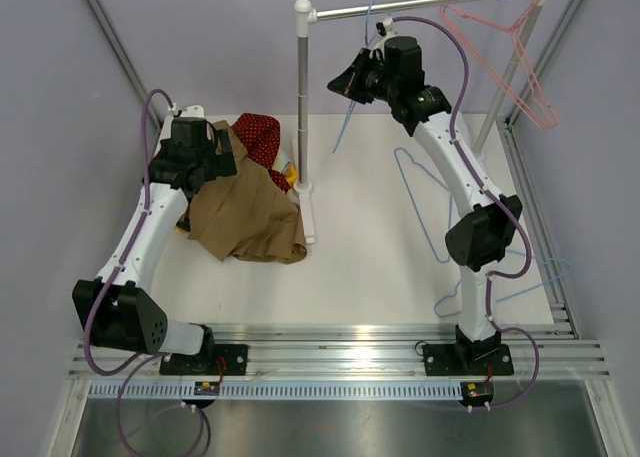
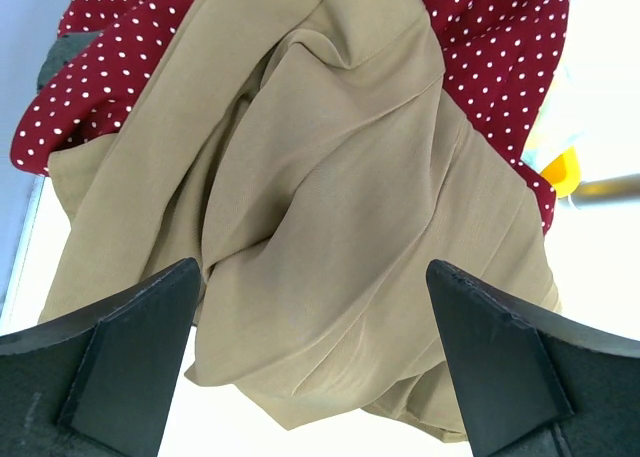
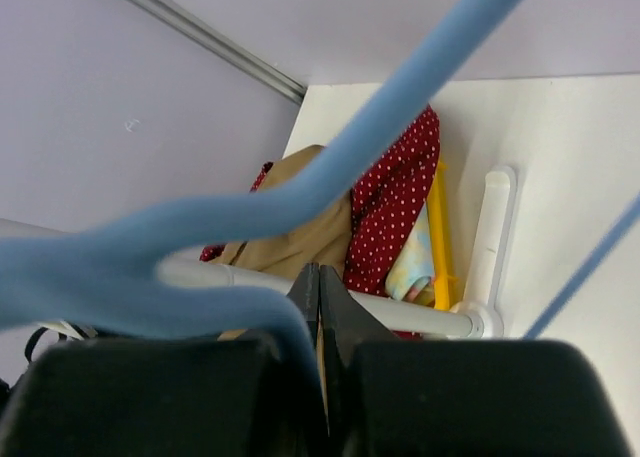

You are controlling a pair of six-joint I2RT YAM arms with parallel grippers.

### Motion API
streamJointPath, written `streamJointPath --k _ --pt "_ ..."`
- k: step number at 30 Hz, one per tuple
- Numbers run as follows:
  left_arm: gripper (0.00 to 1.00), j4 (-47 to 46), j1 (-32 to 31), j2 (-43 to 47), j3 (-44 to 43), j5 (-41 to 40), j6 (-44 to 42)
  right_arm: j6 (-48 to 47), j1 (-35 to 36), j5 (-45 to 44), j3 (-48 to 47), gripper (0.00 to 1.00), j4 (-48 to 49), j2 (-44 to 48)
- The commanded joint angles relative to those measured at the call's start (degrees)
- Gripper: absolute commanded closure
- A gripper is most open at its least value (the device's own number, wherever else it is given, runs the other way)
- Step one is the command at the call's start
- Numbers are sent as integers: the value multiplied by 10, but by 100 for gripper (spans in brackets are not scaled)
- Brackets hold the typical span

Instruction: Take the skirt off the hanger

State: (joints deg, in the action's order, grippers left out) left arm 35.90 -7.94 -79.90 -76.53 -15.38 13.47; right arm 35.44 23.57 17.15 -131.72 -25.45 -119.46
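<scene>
The tan skirt (image 1: 245,222) lies crumpled on the table at the left, with no hanger showing in it. My left gripper (image 1: 222,157) hovers just above it, and in the left wrist view the gripper (image 2: 315,277) stands open with the skirt (image 2: 330,207) below the gap, nothing between the fingers. The blue hanger (image 1: 350,112) hangs tilted from the rack rail (image 1: 430,5), bare. My right gripper (image 1: 347,81) is up by the rail. In the right wrist view the gripper (image 3: 319,272) has its jaws pressed together on the blue hanger (image 3: 300,192).
A red polka-dot garment (image 1: 262,137) and a yellow item (image 1: 290,174) lie behind the skirt. The rack post (image 1: 303,107) stands mid-table. A pink hanger (image 1: 510,52) hangs at the rail's right end. Two more blue hangers (image 1: 420,202) (image 1: 530,277) lie on the table's right side.
</scene>
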Motion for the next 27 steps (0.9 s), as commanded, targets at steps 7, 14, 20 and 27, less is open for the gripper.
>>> streamJointPath --k 7,14,20,27 --pt "1 -69 -5 49 27 34 -6 -34 -2 -25 93 24 9 105" --pt "1 -30 -44 94 -22 5 -9 -59 -2 -49 208 4 -11 211" --pt "1 28 -168 135 -76 -89 -22 -63 -2 -65 339 0 -14 334" --pt "1 70 -297 149 -106 -109 1 -85 -2 -99 443 1 -76 495"
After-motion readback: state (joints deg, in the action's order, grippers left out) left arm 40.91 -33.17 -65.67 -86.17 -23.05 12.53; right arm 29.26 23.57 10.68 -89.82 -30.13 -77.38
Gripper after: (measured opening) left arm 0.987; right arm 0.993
